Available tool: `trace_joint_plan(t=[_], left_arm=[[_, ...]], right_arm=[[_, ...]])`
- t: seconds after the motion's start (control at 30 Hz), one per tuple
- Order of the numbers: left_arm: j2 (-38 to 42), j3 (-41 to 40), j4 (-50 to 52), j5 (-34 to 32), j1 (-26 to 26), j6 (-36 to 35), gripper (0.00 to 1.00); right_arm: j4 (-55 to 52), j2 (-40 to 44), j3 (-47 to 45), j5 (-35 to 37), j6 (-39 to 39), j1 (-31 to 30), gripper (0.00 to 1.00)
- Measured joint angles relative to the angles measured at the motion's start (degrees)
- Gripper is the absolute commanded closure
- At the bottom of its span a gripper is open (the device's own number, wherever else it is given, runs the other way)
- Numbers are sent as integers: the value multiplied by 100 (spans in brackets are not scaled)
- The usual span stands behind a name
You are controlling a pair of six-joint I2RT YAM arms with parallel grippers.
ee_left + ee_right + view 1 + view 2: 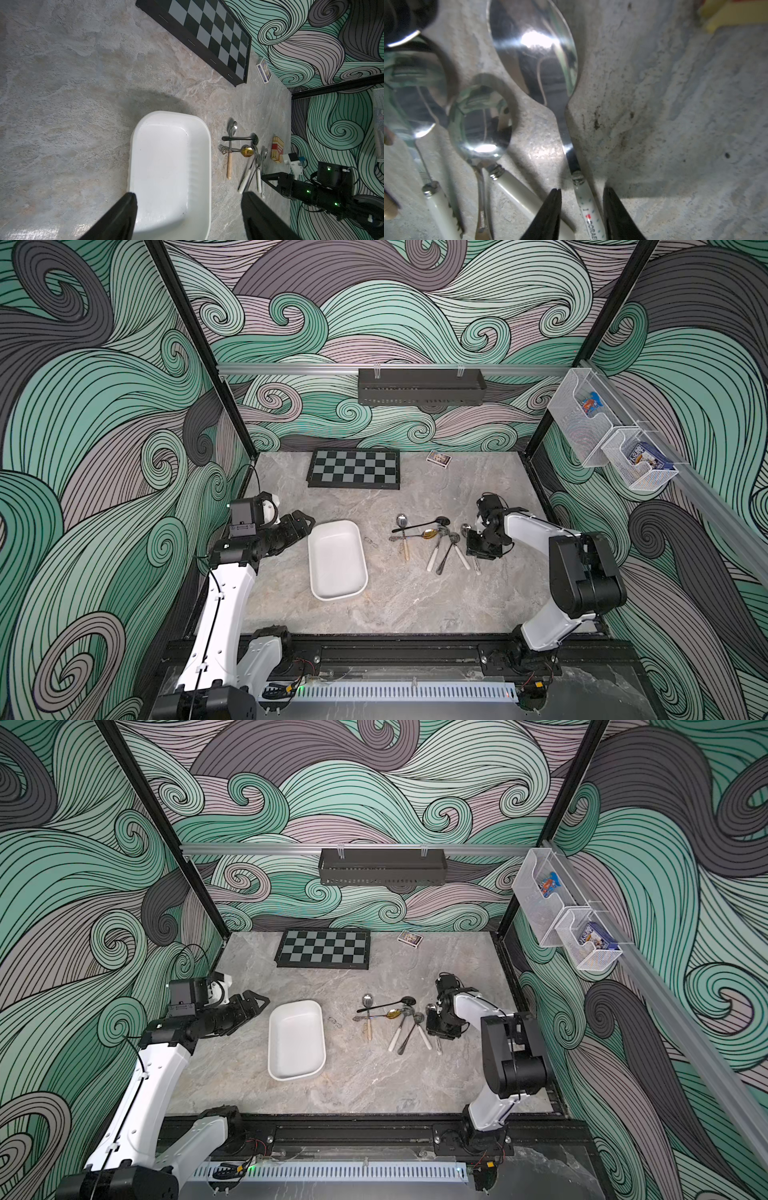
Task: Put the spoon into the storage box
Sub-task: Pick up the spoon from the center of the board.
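Your left gripper (303,526) hangs at the far-left corner of the storage box (332,564), fingers wide apart. Right of the box, your right gripper (582,188) straddles the spoon (533,52) at its printed white handle, jaws apart, gap either side, no clamp. Spoon lies flat on the grey marble tabletop (415,605). Behind the box: chessboard (354,468), card pack (439,458). Wave-pattern walls, with a black tray (419,386) high behind the box.
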State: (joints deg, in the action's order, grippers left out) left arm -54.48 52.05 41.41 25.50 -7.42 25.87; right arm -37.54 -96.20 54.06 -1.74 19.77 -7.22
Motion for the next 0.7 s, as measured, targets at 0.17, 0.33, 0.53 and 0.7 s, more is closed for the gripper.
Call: trace_joint_plan(t=[0.17, 0.33, 0.53, 0.7], left_arm=[[-2, 0, 0, 0, 0, 0, 18], [-2, 0, 2, 0, 0, 0, 18], [-2, 0, 2, 0, 0, 0, 18], [-2, 0, 7, 0, 0, 0, 19]], right_arm=[[-179, -177, 205, 251, -59, -131, 74], [-282, -260, 295, 501, -96, -236, 81], [-308, -282, 321, 649, -96, -269, 94], [-323, -166, 317, 660, -96, -273, 100]])
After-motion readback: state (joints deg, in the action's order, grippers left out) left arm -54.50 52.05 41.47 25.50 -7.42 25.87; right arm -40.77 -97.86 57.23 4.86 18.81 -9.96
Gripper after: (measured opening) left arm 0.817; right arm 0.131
